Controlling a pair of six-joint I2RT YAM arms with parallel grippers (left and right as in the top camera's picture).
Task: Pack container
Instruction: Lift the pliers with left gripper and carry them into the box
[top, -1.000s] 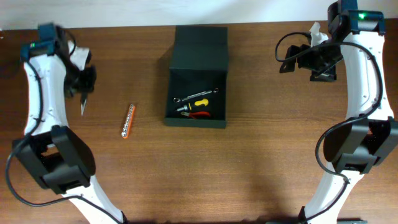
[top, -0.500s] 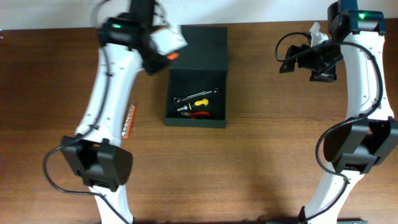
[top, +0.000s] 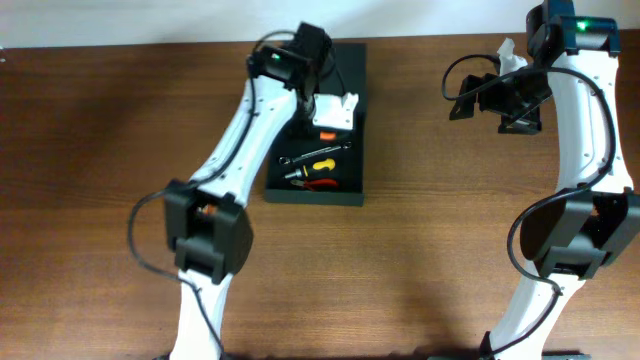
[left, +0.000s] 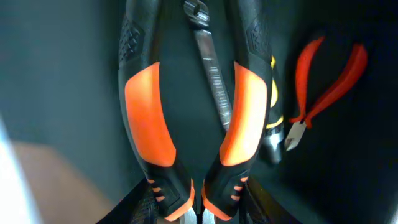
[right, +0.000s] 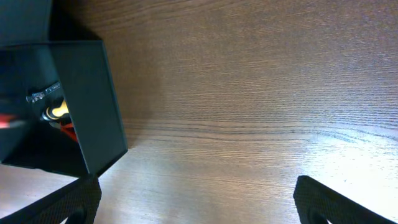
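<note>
The container, a dark box with its lid open at the back, stands mid-table. Inside it lie a silver wrench, a yellow-handled screwdriver and red pliers. My left gripper hangs over the open box, shut on a tool with black and orange handles. In the left wrist view that gripper squeezes the tool near its joint, with the wrench and the red pliers below. My right gripper is open over bare wood, to the right of the container.
The right arm rises along the table's right side, its gripper near the back right. The left arm slants across the table from its front-left base to the box. Brown wood lies between the container and the right arm.
My left arm has swung from the far left of the table rightward to above the container, carrying the black and orange tool. The right arm has not moved.
</note>
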